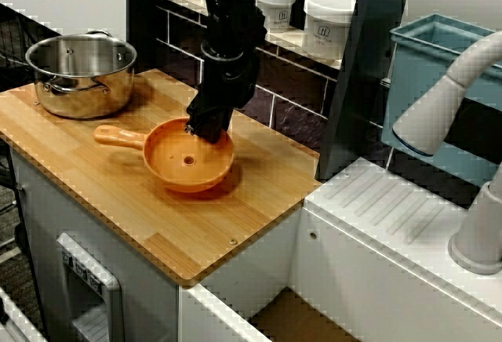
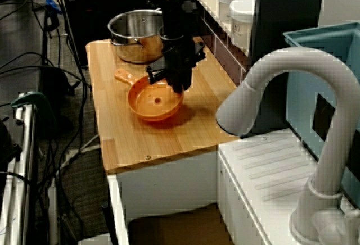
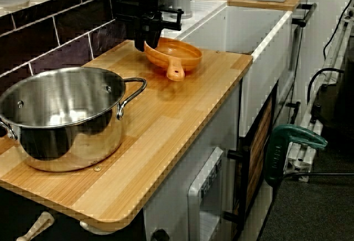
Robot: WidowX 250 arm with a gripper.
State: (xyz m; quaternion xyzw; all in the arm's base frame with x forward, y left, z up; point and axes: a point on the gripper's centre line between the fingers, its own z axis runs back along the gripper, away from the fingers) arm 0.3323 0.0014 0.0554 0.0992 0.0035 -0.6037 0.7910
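Steel pot (image 3: pixel 61 114), nearest us, idle on bench (image 3: pixel 166 125). Orange pan (image 1: pixel 184 161): pincer (image 1: pixel 205 130) plumb at back rim, handle free; the pincer is clenched.

Shallow orange pan (image 1: pixel 187 161), upright on the wooden counter (image 1: pixel 157 224), handle toward the steel pot (image 1: pixel 82 75), far rim pinched.
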